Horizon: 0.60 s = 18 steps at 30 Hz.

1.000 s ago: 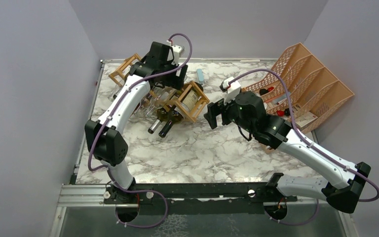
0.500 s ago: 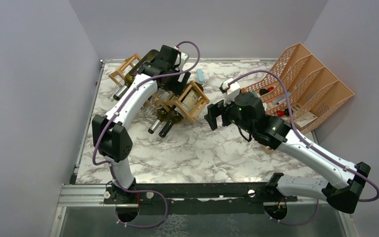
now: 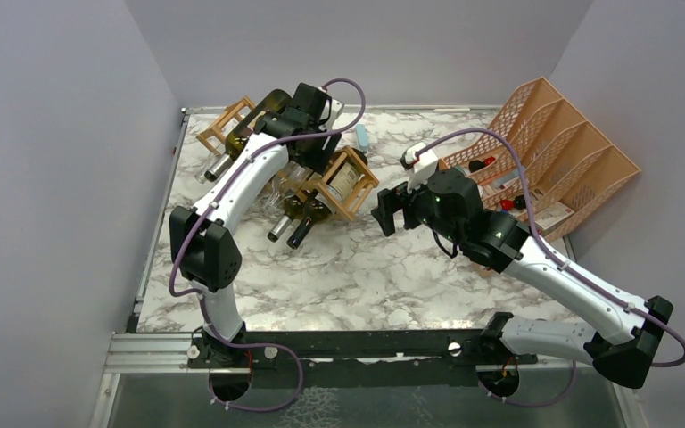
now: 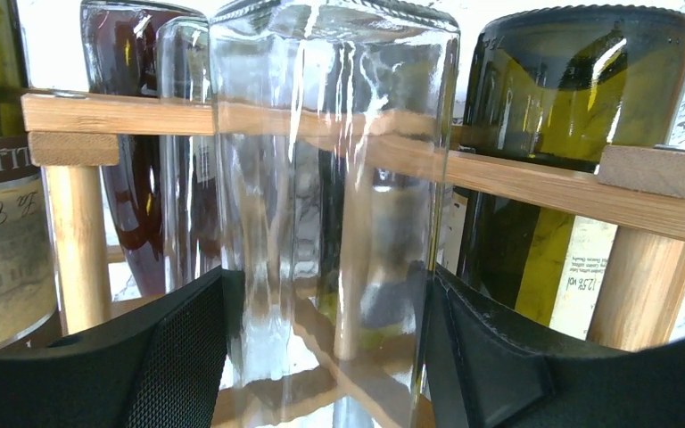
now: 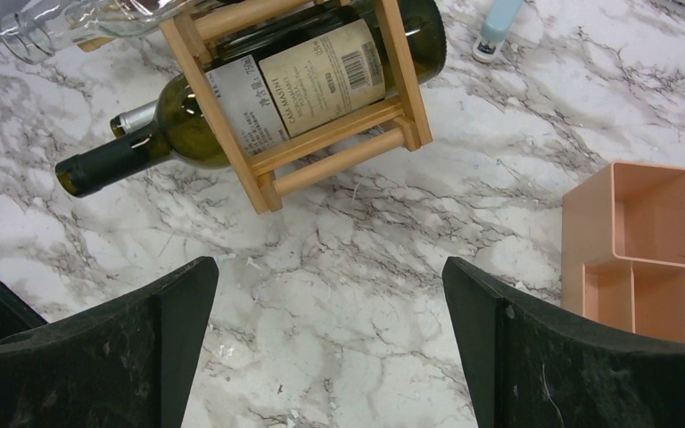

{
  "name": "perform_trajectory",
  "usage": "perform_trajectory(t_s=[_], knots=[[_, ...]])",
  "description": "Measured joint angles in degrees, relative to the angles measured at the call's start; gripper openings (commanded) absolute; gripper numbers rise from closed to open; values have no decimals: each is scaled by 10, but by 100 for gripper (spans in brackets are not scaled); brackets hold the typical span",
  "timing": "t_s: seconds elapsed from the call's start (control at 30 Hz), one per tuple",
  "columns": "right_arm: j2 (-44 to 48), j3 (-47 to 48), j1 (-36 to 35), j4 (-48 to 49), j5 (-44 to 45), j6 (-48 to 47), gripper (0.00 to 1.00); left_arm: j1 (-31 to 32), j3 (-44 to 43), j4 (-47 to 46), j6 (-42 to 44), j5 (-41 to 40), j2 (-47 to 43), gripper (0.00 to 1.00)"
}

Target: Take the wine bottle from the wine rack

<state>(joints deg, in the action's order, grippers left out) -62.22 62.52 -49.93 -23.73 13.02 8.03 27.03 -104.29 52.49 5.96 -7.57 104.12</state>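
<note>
The tan wooden wine rack (image 3: 350, 183) lies at the back left of the marble table, with several bottles in its cells. My left gripper (image 4: 325, 339) is at the rack's far side, and its fingers (image 4: 143, 357) press both sides of a clear glass wine bottle (image 4: 330, 178) that lies on top of the rack. A green labelled bottle (image 4: 571, 160) sits in the cell beside it. My right gripper (image 3: 391, 209) is open and empty above the table, just right of the rack. In the right wrist view the gripper (image 5: 330, 330) hangs below the rack's end cell (image 5: 339, 160), which holds a green labelled bottle (image 5: 321, 71).
A peach mesh file organizer (image 3: 562, 152) stands at the back right, close to the right arm; its corner shows in the right wrist view (image 5: 642, 241). A small light blue object (image 3: 362, 136) lies behind the rack. Dark bottle necks (image 3: 290, 230) stick out towards the front.
My left wrist has shifted a little right and towards the front at the rack, uncovering an olive bottle at the rack's back left. The right arm has barely moved.
</note>
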Motion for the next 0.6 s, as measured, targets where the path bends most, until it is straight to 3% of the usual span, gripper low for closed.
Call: perform_trajectory(t_s=[0.4,0.6], knots=[[8,0,0,0,0,1,99,0,-20,4,-10,-9,-21,32],[8,0,0,0,0,1,99,0,-22,4,-16,-9,-54,26]])
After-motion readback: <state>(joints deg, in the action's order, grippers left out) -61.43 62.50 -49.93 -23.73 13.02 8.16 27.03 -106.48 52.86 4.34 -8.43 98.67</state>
